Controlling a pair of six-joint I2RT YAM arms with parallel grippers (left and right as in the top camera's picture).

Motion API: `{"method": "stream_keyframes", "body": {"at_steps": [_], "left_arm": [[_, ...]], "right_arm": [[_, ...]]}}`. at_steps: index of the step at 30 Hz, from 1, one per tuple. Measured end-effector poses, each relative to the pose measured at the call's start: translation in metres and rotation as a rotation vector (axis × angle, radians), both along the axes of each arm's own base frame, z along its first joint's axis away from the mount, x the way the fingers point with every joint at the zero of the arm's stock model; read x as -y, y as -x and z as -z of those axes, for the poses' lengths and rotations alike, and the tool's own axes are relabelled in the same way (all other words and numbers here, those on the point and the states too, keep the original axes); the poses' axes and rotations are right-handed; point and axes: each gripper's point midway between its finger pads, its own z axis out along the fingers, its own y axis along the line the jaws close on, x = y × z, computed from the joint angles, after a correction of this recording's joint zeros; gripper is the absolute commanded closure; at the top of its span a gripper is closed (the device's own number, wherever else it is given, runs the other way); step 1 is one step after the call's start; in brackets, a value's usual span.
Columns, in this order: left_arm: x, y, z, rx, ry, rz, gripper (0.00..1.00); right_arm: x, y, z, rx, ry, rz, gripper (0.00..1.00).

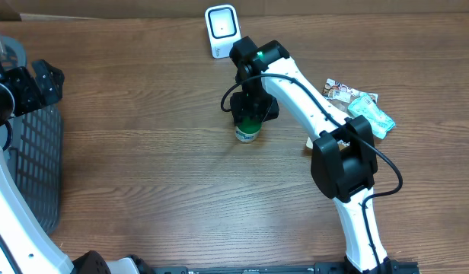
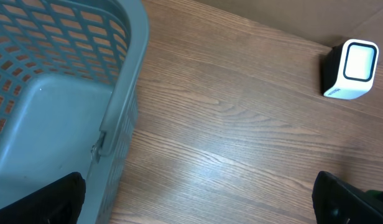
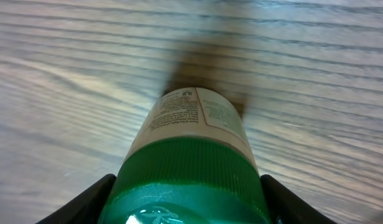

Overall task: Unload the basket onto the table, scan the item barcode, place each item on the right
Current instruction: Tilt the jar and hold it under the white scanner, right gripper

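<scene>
Standing mid-table, bottle [image 1: 247, 132] has bare wood around; scanner [image 1: 221, 30] at far edge. Right gripper [image 3: 188, 200] straddles its green cap from above, clamping uncertain. Left gripper [image 2: 201, 200] spread wide beside basket [image 1: 33, 156].
</scene>
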Motion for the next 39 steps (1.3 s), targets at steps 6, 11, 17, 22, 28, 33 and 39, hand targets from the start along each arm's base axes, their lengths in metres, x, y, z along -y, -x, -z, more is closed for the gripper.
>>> {"method": "stream_keyframes", "body": {"at_steps": [6, 11, 17, 22, 28, 33, 39], "left_arm": [[0.000, 0.000, 0.000, 0.000, 0.000, 0.000, 0.00], [0.000, 0.000, 0.000, 0.000, 0.000, 0.000, 0.00], [0.000, 0.000, 0.000, 0.000, 0.000, 0.000, 0.00], [0.000, 0.000, 0.000, 0.000, 0.000, 0.000, 0.00], [0.000, 0.000, 0.000, 0.000, 0.000, 0.000, 0.01], [0.000, 0.000, 0.000, 0.000, 0.000, 0.000, 0.00], [0.000, 0.000, 0.000, 0.000, 0.000, 0.000, 0.01]], "right_arm": [[-0.016, 0.001, -0.048, 0.025, -0.223, -0.081, 0.40], [-0.020, 0.003, -0.114, 0.098, -0.508, -0.221, 0.39], [-0.010, 0.014, -0.166, 0.149, -0.824, -0.381, 0.39], [0.003, 0.011, -0.184, 0.228, -0.957, -0.456, 0.39], [0.007, 0.009, -0.190, 0.292, -0.998, -0.518, 0.39], [0.006, 0.009, -0.191, 0.313, -1.005, -0.545, 0.39], [0.000, -0.004, -0.182, 0.365, -0.933, -0.571, 0.46]]}}
